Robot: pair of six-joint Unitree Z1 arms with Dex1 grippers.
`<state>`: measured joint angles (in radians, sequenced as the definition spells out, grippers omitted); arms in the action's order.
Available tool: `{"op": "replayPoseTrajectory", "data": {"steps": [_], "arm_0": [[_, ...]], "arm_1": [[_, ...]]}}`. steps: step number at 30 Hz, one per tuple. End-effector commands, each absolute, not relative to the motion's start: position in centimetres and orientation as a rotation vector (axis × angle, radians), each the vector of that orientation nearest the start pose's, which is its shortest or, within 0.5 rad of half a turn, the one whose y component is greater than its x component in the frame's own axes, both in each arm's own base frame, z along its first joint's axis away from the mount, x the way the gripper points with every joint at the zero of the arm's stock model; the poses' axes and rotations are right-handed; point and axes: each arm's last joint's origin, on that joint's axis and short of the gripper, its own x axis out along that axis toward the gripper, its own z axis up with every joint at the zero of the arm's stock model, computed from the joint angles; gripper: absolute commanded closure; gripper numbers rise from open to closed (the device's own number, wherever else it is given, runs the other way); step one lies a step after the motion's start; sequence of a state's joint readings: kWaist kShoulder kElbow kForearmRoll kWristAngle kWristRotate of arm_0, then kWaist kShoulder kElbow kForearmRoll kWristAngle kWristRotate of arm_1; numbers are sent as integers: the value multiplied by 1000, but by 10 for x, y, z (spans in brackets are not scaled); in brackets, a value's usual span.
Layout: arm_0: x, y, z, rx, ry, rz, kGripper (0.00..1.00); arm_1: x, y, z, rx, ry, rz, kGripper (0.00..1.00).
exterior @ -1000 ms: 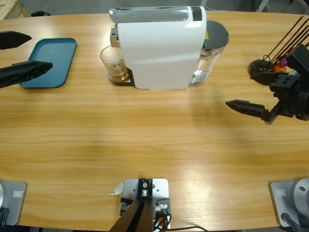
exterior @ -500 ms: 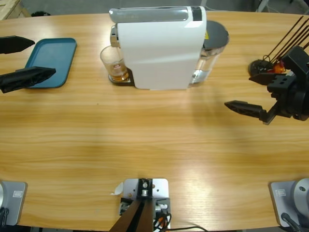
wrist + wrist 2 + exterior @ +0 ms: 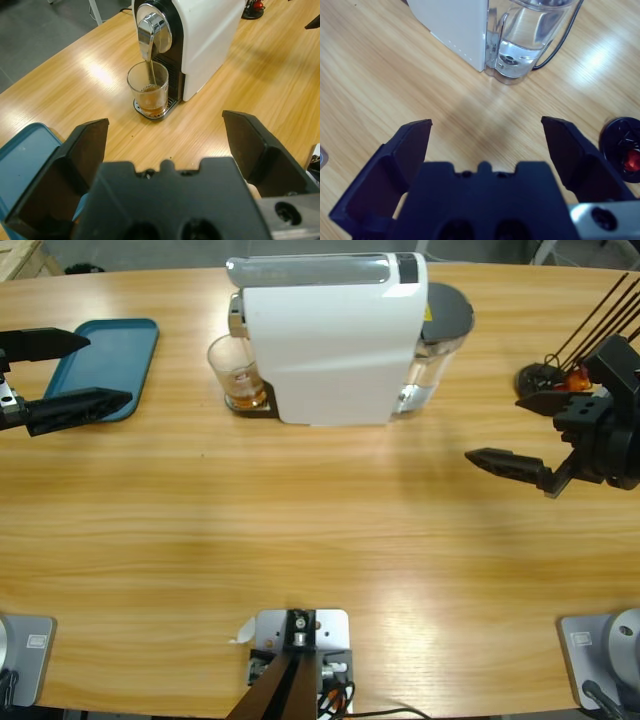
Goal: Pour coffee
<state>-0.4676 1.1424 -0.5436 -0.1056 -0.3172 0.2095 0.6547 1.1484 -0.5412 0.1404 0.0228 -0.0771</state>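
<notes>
While coffee [image 3: 151,97] streams into the glass [image 3: 149,88], both grippers' jaws gape wide, holding nothing.

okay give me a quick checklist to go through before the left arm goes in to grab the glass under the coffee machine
1. Left pincer open wide enough for the glass: ok.
2. Glass upright on the drip tray: ok.
3. Coffee finished pouring: not ok, a thin stream runs from the spout.
4. Table between left pincer and glass free of obstacles: ok.
5. Right pincer out of the way, open, to the right of the coffee machine: ok.
6. Blue tray free to receive the glass: ok.
</notes>
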Motion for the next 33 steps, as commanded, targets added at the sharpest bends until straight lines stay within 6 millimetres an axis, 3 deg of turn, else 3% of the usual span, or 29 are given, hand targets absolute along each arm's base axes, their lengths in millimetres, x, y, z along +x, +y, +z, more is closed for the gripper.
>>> {"op": "replayPoseTrajectory", "data": {"steps": [1,28,33], "arm_0": [[139,-88,280,246,448,-816,0],[131,-86,278,271,421,-829,0],[138,-91,274,260,454,-837,0]], "arm_1": [[118,94,254,-324,727,682,0],[118,94,253,-324,730,684,0],[118,94,253,-324,729,685,0]]}}
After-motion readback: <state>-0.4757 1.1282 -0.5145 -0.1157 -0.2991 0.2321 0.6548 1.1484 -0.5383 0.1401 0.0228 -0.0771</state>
